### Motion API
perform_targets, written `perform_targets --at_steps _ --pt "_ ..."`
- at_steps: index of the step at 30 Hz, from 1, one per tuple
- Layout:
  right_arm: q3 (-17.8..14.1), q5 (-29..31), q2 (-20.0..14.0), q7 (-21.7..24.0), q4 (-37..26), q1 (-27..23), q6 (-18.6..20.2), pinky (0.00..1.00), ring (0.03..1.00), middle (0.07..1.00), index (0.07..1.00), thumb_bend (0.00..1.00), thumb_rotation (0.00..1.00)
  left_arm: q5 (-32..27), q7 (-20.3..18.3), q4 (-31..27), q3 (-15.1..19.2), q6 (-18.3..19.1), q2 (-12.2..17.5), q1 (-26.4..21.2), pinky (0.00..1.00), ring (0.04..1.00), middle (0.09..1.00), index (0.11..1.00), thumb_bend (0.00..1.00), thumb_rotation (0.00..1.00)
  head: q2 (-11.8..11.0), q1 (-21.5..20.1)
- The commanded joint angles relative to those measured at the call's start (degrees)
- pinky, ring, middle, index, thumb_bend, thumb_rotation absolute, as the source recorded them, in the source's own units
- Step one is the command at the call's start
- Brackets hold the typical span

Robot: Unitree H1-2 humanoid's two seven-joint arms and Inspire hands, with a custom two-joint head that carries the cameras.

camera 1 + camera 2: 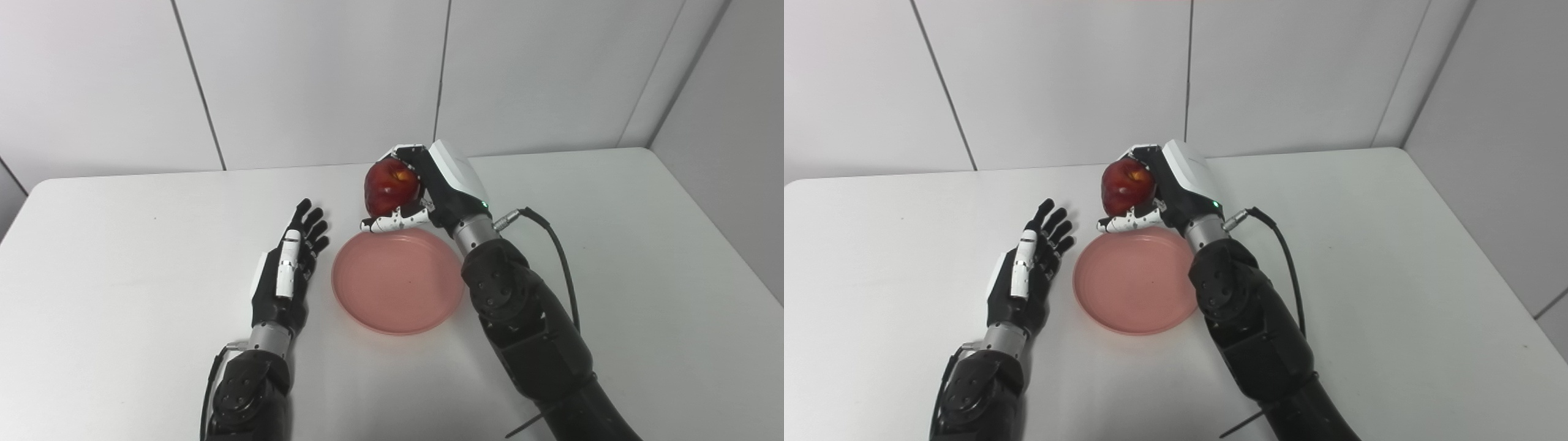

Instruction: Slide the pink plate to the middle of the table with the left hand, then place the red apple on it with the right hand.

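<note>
A pink plate [397,282] lies empty near the middle of the white table [122,245]. My right hand [429,187] is shut on the red apple [391,185] and holds it in the air just past the plate's far rim. My left hand [291,263] is open and empty, fingers stretched out, held on its edge just left of the plate and apart from it. The plate also shows in the right eye view [1134,282], with the apple [1126,185] above its far edge.
A black cable [560,257] loops from my right wrist over the table on the right. Grey wall panels [306,79] stand behind the table's far edge. The table's right edge runs close to a side wall.
</note>
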Motion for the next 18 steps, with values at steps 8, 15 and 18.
perform_targets --at_steps 8,15,18 --pt "2.4 -1.4 0.8 -3.1 2.2 -0.1 -4.8 0.29 0.370 0.450 0.484 0.52 0.14 1.5 2.6 0.9 -0.6 1.3 -1.9 2.0 0.92 0.937 0.943 0.932 0.37 1.00 0.7 2.4" --pt "3.7 -1.5 0.6 -2.7 5.0 2.0 -6.4 0.26 0.354 0.449 0.484 0.52 0.14 2.0 2.7 0.7 -0.6 0.9 -2.2 2.1 0.93 0.940 0.946 0.931 0.37 1.00 1.1 2.7" --pt "4.1 -1.5 0.5 -2.6 5.6 2.7 -6.7 0.26 0.352 0.452 0.485 0.52 0.14 2.3 2.9 0.8 -0.6 0.7 -2.3 2.0 0.93 0.936 0.943 0.927 0.36 1.00 1.2 2.8"
